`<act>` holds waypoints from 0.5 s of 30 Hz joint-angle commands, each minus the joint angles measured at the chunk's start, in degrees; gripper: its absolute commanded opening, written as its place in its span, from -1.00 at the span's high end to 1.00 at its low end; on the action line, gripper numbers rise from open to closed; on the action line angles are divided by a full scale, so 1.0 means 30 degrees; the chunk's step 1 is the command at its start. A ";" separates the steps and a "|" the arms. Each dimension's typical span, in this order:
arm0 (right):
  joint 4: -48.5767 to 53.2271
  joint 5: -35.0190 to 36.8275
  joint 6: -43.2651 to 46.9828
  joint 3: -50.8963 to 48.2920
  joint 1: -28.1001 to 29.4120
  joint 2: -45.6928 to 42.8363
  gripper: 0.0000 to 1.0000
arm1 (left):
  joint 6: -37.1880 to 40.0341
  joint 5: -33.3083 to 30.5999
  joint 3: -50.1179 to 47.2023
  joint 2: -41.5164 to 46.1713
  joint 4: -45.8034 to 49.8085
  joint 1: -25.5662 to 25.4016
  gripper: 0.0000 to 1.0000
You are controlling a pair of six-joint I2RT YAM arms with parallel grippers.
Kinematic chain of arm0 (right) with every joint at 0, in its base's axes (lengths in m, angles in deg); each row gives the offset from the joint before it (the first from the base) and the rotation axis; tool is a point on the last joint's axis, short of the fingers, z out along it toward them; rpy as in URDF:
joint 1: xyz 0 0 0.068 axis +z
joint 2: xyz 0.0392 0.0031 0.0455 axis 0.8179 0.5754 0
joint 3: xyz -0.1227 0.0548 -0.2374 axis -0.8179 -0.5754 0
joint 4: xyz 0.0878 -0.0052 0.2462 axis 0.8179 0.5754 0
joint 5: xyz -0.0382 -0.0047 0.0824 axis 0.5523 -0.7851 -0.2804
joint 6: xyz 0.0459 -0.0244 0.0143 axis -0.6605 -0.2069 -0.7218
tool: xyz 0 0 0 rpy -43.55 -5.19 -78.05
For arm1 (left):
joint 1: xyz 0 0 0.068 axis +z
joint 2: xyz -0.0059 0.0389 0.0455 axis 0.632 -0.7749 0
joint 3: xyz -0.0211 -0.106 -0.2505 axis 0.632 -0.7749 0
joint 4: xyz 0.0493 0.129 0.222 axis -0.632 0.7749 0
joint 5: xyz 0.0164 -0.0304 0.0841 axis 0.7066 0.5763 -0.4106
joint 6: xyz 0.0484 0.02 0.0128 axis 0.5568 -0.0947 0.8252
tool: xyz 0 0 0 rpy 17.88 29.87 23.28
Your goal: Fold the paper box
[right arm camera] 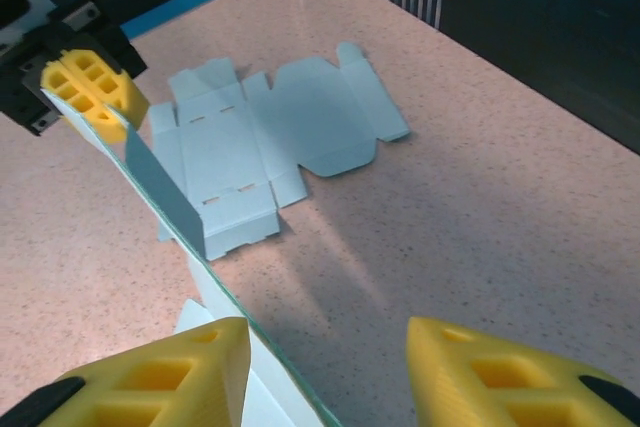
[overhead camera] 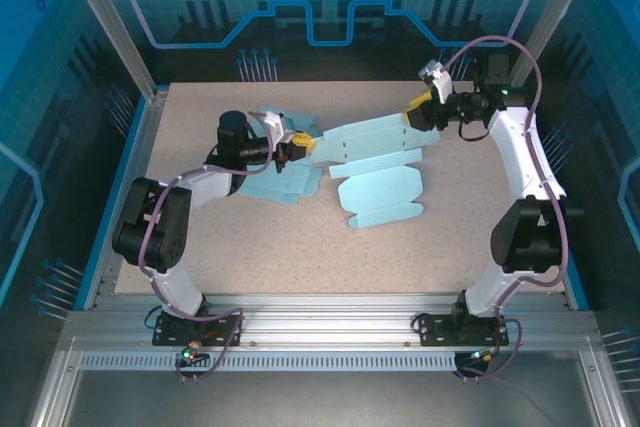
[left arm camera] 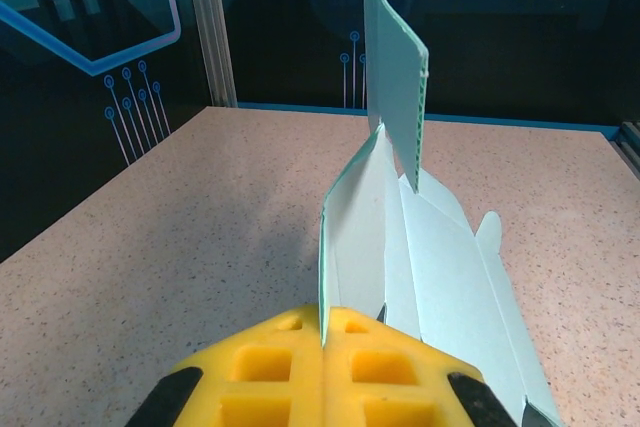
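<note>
A light blue flat paper box blank is lifted off the table, stretched between the two grippers. My left gripper is shut on its left end; in the left wrist view the yellow pads pinch the sheet's edge, which rises away from them on edge. My right gripper is at the sheet's right end with its jaws open. In the right wrist view the sheet's thin edge runs past the left finger, while the right finger stands well apart.
Spare flat blanks lie on the speckled table under the left arm. The held blank's other panels spread out below the panel between the grippers. Frame posts and blue walls ring the table.
</note>
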 commanded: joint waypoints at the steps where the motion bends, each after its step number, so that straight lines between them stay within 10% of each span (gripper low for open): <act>1: 0.1549 -0.1603 0.0622 0.0362 -0.0269 0.0135 0.06 | 0.0727 0.0246 0.0579 -0.0239 0.0358 0.0159 1.00; 15: 0.1125 -0.0399 0.0769 -0.1109 -0.0298 0.0016 0.12 | 0.0841 0.0207 0.0988 -0.0315 0.0726 0.0268 1.00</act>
